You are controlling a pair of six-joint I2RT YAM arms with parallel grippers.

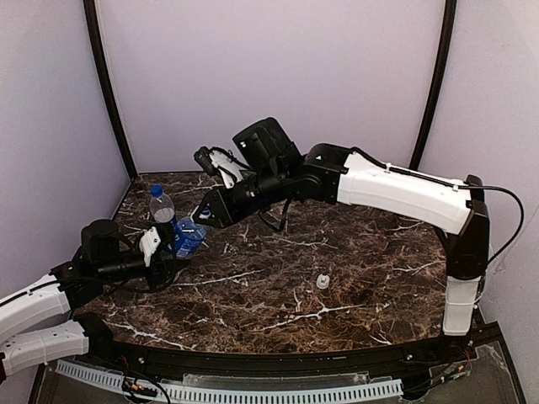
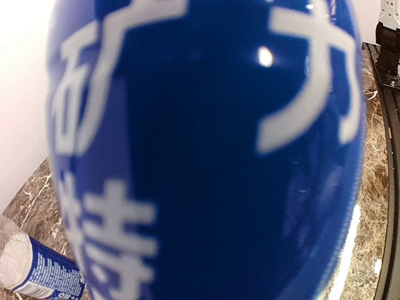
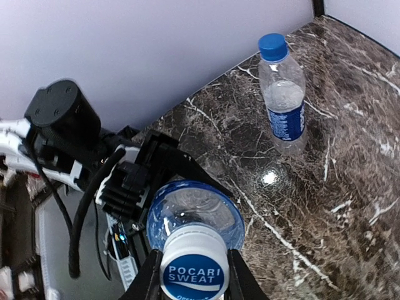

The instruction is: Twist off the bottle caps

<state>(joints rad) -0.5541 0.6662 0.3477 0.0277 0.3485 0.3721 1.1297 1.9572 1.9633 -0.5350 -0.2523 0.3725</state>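
My left gripper [image 1: 173,244] is shut round the body of a blue-labelled clear bottle [image 1: 189,237] and holds it tilted just above the table. Its label [image 2: 206,150] fills the left wrist view and hides the fingers. In the right wrist view my right gripper [image 3: 194,275] is shut on this bottle's blue-and-white "Pocari Sweat" cap [image 3: 194,269], one finger [image 3: 150,281] on each side. A second bottle [image 1: 162,207] [image 3: 284,106] with a dark blue cap [image 3: 272,45] stands upright just behind. A small white cap [image 1: 322,281] lies loose mid-table. The unlabelled bottle is out of view.
The right arm [image 1: 396,189] stretches across the table from the right. Lilac walls with black corner posts [image 1: 108,88] close in the back and sides. The second bottle also shows at the lower left of the left wrist view [image 2: 37,269]. The marble tabletop [image 1: 354,252] ends at a black front rim.
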